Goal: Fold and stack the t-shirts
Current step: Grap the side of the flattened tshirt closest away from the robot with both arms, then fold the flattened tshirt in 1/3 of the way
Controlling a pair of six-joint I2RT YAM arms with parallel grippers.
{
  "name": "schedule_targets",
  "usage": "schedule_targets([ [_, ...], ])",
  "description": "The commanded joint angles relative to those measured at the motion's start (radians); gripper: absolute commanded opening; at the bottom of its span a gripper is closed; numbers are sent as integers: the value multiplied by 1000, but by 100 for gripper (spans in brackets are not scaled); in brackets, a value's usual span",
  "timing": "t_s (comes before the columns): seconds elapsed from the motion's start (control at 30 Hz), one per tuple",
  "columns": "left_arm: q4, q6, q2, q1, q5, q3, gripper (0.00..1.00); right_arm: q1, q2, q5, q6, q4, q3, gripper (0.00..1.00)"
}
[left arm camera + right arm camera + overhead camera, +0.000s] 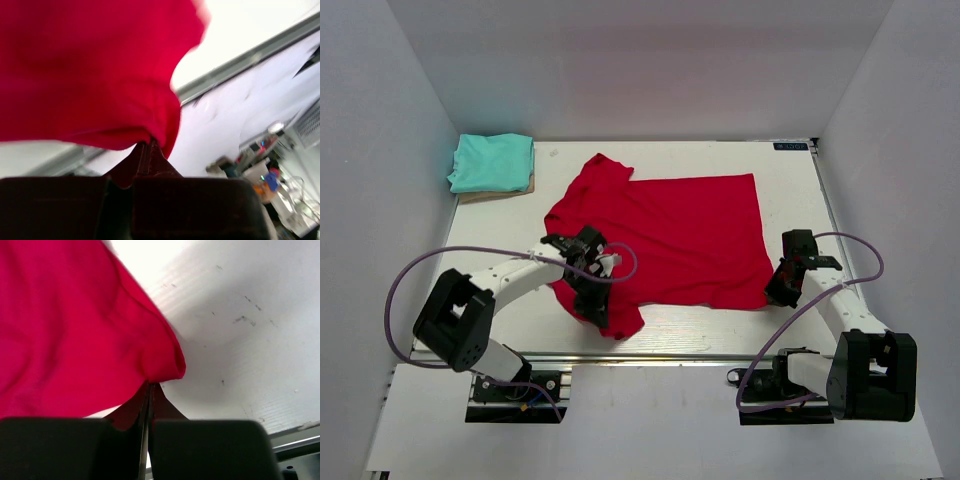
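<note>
One shirt looks done: the teal t-shirt [492, 162] sits folded in a neat rectangle at the far left corner of the table [790, 190]. The red t-shirt [665, 235] lies spread across the middle, not yet folded, and nothing is stacked. The left gripper [149, 146] is pressed together on a tuck of red cloth at the near left sleeve. The right gripper [150, 387] pinches the near right hem corner the same way. The red fabric looks soft and thin, bunching into a small peak at each pinch.
</note>
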Motion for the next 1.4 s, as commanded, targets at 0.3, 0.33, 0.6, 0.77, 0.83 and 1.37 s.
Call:
schedule_targets([
  [0.3,-31,39,70,48,-303,307,0,5,40,-22,-84,20,198,0],
  [0.33,-31,39,70,48,-320,324,0,3,62,-22,-92,21,206,0],
  [0.6,-44,68,116,95,-542,497,0,6,174,-29,-181,33,354,0],
  [0.77,2,77,135,128,-582,531,0,6,227,-34,-205,37,422,0],
  [0.83,39,78,149,149,-596,540,0,8,247,-37,-224,48,448,0],
  [1.37,388,246,138,207,-765,508,0,8,386,-57,-296,113,557,0],
])
